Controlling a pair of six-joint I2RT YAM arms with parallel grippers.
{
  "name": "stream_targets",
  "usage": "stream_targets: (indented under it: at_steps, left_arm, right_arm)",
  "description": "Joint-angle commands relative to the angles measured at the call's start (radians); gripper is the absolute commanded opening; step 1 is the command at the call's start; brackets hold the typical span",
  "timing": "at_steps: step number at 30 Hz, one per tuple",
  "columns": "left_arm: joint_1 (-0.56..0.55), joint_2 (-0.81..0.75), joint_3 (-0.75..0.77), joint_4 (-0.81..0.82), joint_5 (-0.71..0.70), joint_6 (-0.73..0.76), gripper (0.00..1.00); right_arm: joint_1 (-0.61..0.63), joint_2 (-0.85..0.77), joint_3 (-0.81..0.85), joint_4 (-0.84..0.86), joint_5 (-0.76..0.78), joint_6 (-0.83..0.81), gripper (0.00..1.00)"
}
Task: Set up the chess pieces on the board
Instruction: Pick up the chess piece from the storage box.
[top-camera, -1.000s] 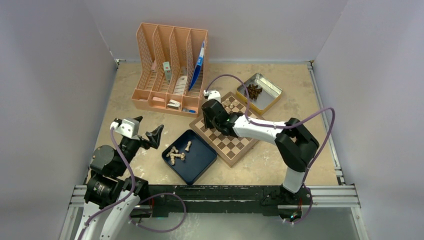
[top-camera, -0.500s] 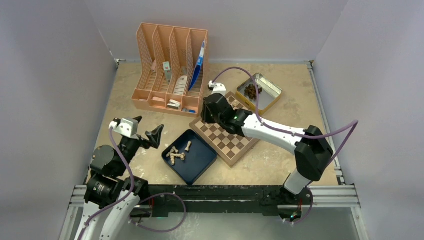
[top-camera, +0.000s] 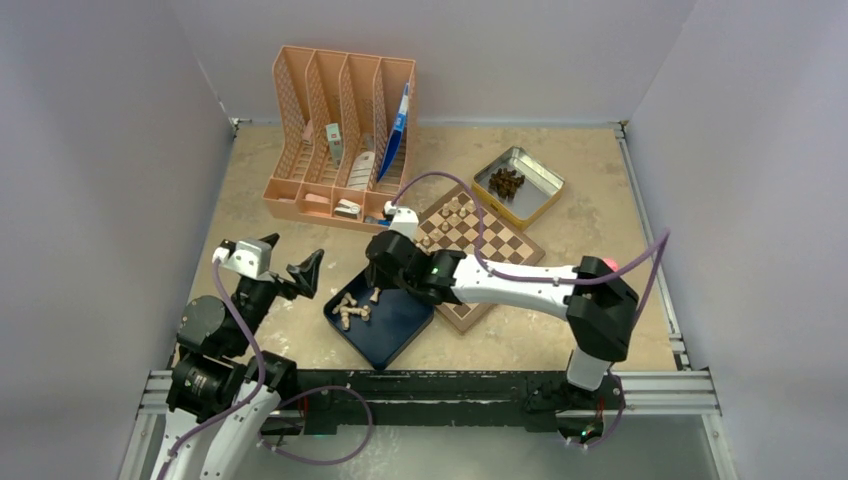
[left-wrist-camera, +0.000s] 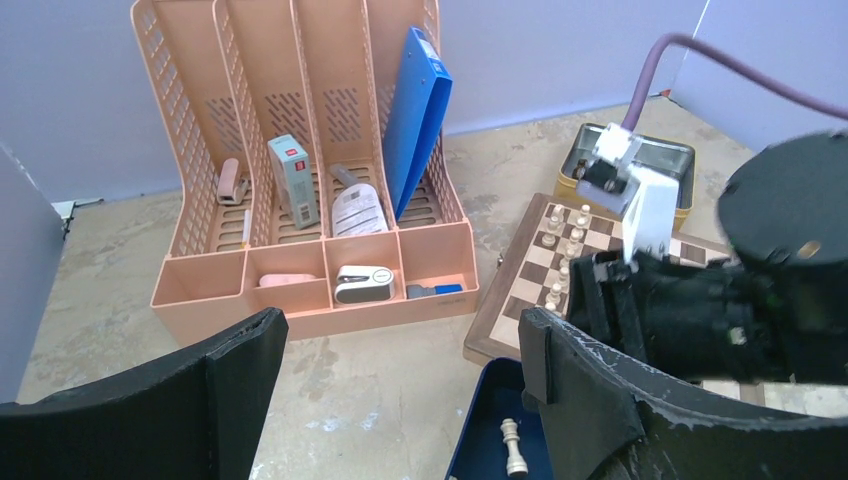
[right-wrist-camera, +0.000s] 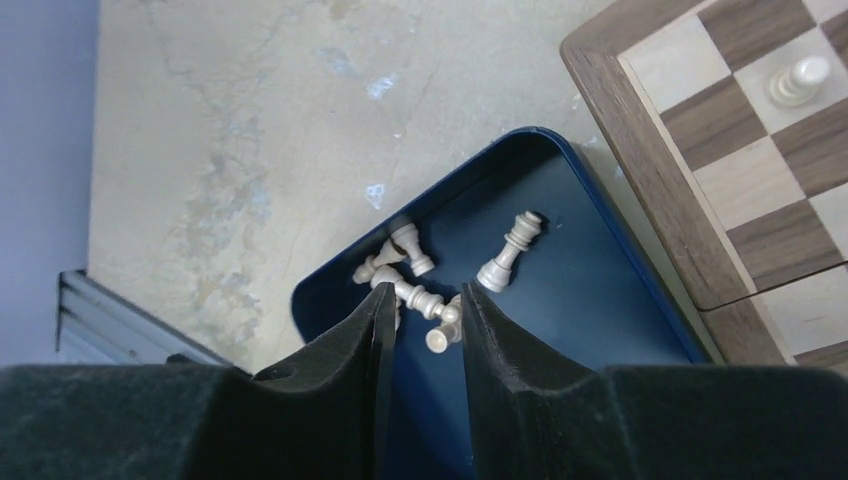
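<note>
Your left fingers (left-wrist-camera: 235, 385) hang spread wide and empty near the bench's left edge. Your right fingers (right-wrist-camera: 505, 350), narrowly parted and gripping nothing, hover over loose chess pieces (top-camera: 350, 308) in the blue tray (top-camera: 400, 332) by the front edge. The board (top-camera: 497, 252) lies just right of the tray.

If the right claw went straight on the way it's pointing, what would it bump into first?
Probably the heap of pale chess pieces lying in the blue tray, just beyond the right gripper.
</note>
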Motion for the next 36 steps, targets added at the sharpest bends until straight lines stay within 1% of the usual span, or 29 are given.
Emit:
stream_targets:
  at_steps: [1,6,11,19,24,32,36]
  left_arm:
    - [0.002,-0.007,0.036,0.021,-0.016,-0.018,0.87]
    - [0.001,-0.009,0.034,0.023,-0.010,-0.016,0.87]
    - [0.001,-0.009,0.034,0.024,0.002,-0.013,0.87]
    - [0.001,-0.015,0.033,0.025,0.008,-0.015,0.87]
    - [0.001,-0.009,0.032,0.025,0.008,-0.015,0.87]
    - [0.001,-0.006,0.030,0.031,0.008,-0.013,0.87]
    - [0.001,0.008,0.027,0.028,0.017,-0.023,0.87]
  right_arm:
    - [0.029,0.048,0.040,-0.018,0.089,0.132,0.33]
    - [0.045,0.098,0.025,0.002,0.077,0.176,0.33]
    - [0.054,0.159,0.033,0.010,0.063,0.180,0.33]
    - [0.058,0.238,0.075,-0.044,0.099,0.194,0.33]
    - [0.059,0.284,0.086,-0.051,0.112,0.184,0.32]
    - [0.062,0.307,0.073,-0.039,0.122,0.086,0.24]
    - [0.064,0.267,0.034,0.008,0.125,-0.004,0.18]
